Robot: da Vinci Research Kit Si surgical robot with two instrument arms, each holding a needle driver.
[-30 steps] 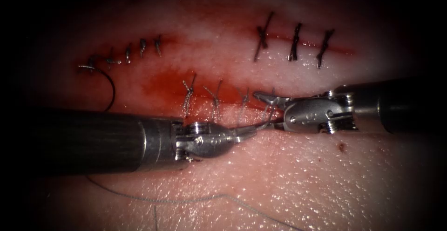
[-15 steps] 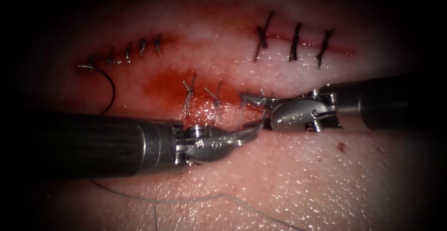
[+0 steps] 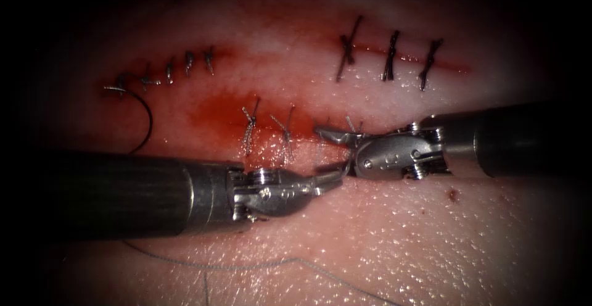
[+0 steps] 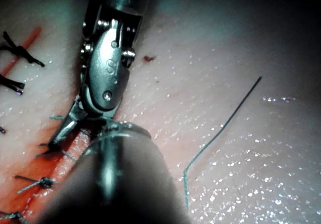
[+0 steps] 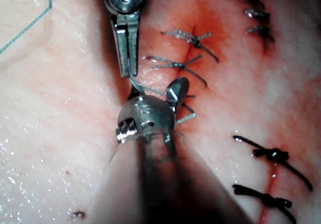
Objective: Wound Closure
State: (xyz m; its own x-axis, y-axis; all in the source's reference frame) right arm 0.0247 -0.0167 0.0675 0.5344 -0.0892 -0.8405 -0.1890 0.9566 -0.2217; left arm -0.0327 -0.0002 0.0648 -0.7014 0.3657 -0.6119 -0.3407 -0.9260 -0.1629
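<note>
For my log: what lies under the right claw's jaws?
Under the open right claw lie the cut, light stitches and red fluid. The left claw grips what looks like the thread.

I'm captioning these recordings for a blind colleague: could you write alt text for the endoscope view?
Two needle drivers meet tip to tip at the cut in the tissue: the left tool is shut on a thin thread, and the right tool has its jaws open around it. Finished stitches cross the red-stained cut, and loose thread lies on the tissue below.
</note>
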